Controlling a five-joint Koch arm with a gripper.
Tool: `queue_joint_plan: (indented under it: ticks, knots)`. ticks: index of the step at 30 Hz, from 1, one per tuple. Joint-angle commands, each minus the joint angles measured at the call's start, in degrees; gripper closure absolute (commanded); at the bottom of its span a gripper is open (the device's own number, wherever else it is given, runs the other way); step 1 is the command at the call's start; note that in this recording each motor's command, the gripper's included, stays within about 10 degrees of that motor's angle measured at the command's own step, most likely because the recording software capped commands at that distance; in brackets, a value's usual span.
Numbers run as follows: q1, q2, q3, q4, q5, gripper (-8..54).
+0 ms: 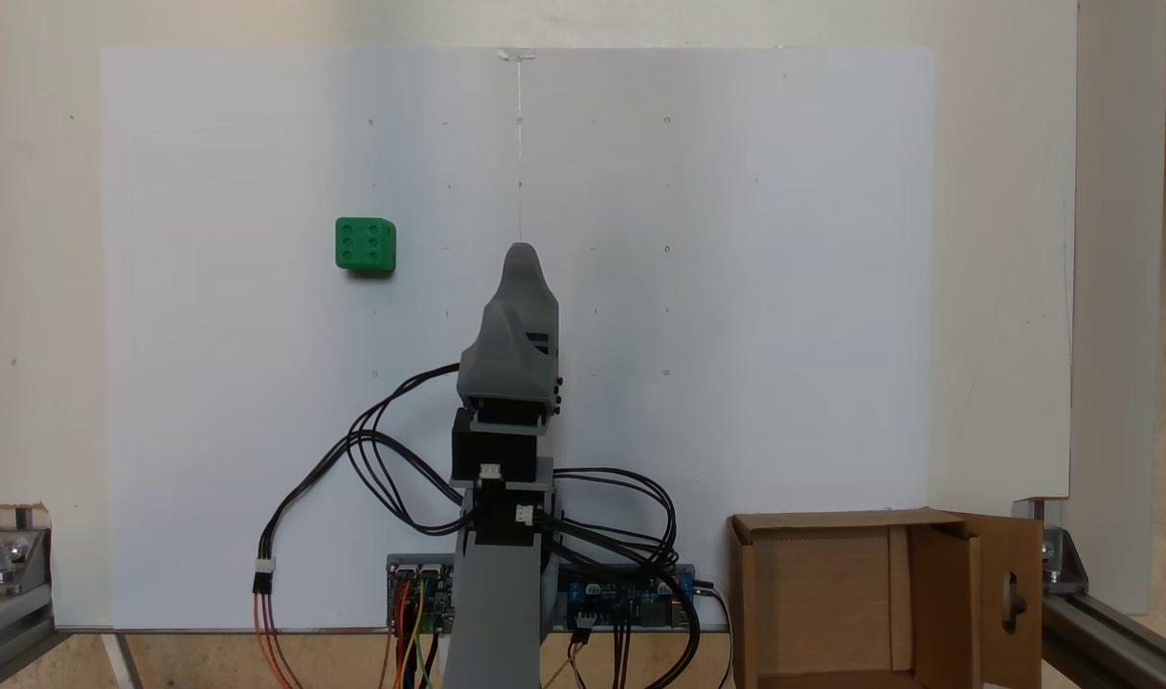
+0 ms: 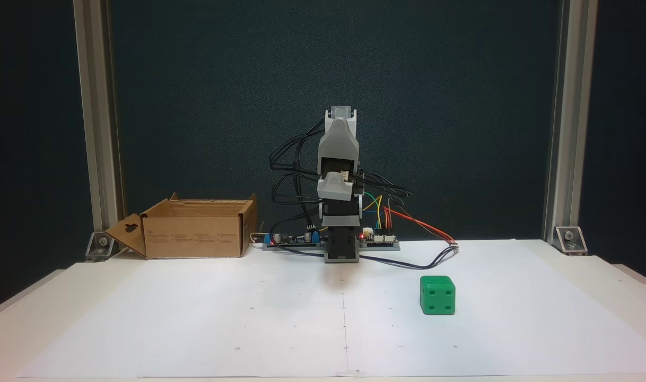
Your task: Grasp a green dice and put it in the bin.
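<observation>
The green dice (image 1: 365, 246) sits alone on the white sheet covering the table (image 1: 784, 287), well apart from the arm; seen from above it is left of the arm, and from the front it (image 2: 437, 295) is to the right. The hand (image 1: 521, 256) is held out in front of the arm's base and touches nothing. Its jaws seem to line up one behind the other, so I cannot tell how far apart they are. The cardboard box (image 1: 932, 522) stands open beside the base, its slotted flap folded outward (image 2: 195, 229).
</observation>
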Motion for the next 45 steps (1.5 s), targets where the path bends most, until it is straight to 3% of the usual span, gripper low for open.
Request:
queue_joint_plan:
  ticks: [1,38,45]
  knots:
    - [1.05,5.98,2.9,10.0,4.57,0.9]
    - [-0.35,5.89,2.11,13.01,4.04,1.6]
    - [0.53,5.98,-9.32,32.87,3.78,1.3]
